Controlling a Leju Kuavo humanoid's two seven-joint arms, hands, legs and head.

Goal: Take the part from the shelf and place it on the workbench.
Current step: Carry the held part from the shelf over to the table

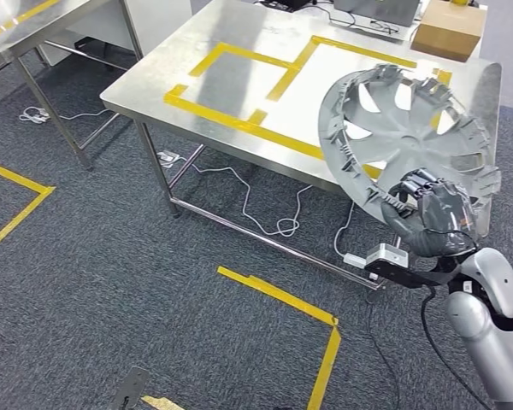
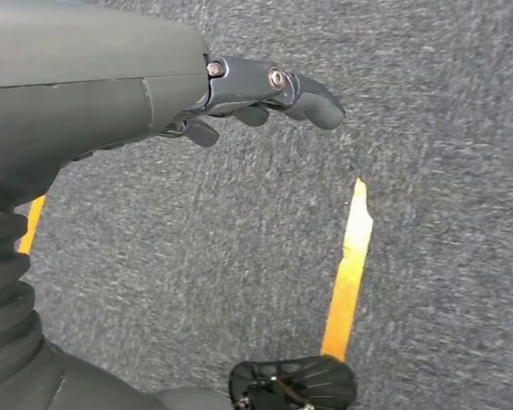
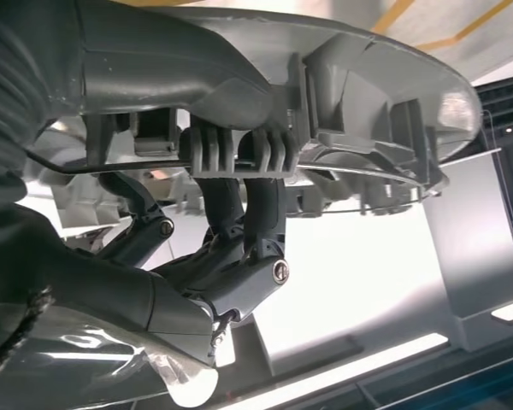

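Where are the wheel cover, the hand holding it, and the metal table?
wheel cover (image 1: 396, 128), head view, hub.
right hand (image 1: 428, 209), head view, knuckles at the cover's rim.
metal table (image 1: 176, 73), head view, taped top.

The part (image 1: 402, 128), held up tilted in the right hand (image 1: 428, 209), hangs over the near right edge of the workbench (image 1: 254, 77), with a box (image 1: 449, 28) at the workbench's far right corner.

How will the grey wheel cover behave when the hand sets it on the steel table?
The wheel cover is thin, openwork plastic, so probably light and slightly flexible. The right hand grips only its rim, so it may tilt. On the smooth steel table it could slide.
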